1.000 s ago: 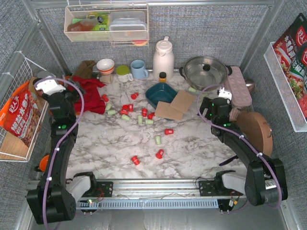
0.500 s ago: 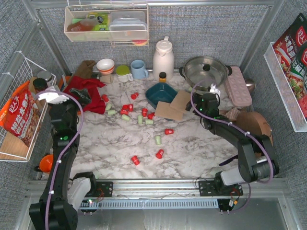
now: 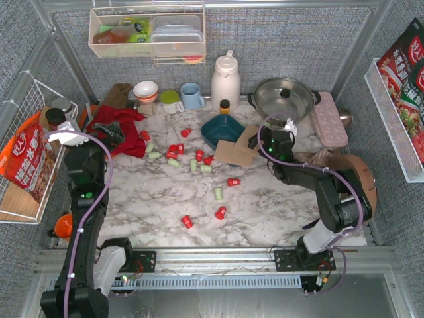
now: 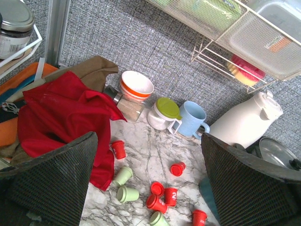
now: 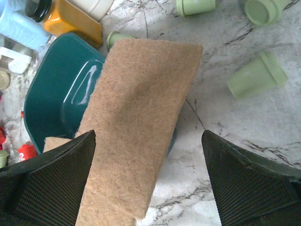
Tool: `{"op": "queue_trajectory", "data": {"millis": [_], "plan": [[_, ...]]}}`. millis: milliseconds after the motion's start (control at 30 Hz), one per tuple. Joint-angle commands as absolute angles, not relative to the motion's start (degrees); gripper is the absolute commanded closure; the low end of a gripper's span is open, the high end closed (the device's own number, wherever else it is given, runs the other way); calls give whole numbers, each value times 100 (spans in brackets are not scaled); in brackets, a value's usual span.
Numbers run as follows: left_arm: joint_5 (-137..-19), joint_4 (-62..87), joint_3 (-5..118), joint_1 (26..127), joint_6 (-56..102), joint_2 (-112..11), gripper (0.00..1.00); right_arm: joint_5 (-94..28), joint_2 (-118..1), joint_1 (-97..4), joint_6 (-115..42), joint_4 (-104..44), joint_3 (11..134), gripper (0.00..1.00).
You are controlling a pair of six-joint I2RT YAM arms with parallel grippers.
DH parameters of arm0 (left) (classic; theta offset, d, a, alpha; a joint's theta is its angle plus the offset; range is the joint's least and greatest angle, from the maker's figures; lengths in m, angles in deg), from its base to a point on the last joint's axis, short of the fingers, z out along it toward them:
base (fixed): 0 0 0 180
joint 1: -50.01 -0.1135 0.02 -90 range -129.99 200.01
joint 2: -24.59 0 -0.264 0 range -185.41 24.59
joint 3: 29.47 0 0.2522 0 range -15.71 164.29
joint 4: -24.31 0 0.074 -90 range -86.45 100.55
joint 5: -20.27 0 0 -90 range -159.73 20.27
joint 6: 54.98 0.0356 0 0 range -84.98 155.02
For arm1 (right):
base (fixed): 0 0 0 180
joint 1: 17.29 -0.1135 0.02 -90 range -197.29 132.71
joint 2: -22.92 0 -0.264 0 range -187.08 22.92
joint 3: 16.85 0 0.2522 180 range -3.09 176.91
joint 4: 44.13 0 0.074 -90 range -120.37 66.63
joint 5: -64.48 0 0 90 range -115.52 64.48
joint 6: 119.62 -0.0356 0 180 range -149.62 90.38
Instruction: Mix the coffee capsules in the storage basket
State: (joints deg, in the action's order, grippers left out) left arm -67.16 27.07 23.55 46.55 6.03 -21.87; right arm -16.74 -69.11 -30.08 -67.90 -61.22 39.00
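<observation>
Basket (image 3: 222,130) sits by the table's (image 3: 152,192) back edge, centre, just left of my right gripper (image 5: 150,188). A brown mat (image 5: 136,122) overlaps its near-right rim. Capsules (image 3: 192,159) lie scattered mid-table, none visible inside. Both grippers are spread wide, holding nothing; left gripper (image 4: 150,188) is at the left edge. Right arm's nearer; I'd say mat shifts 1st.
</observation>
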Motion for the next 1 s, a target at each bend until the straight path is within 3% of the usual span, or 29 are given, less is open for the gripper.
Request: {"op": "queue_trajectory", "data": {"millis": [0, 367, 733, 967], "plan": [[-6866, 2770, 2402, 4658, 519, -2197, 1, -1595, -7134, -3076, -7158, -6913, 3884, 1], [-6911, 2785, 2393, 4656, 449, -2302, 1, -1493, -7459, -3130, -7389, -7605, 3746, 6], [-6936, 2793, 2376, 4655, 421, -2409, 1, -1444, -7303, -3131, -7262, -7742, 3608, 42], [-6937, 2789, 2383, 4654, 410, -2445, 1, -1441, -7194, -3135, -7243, -7837, 3507, 76]]}}
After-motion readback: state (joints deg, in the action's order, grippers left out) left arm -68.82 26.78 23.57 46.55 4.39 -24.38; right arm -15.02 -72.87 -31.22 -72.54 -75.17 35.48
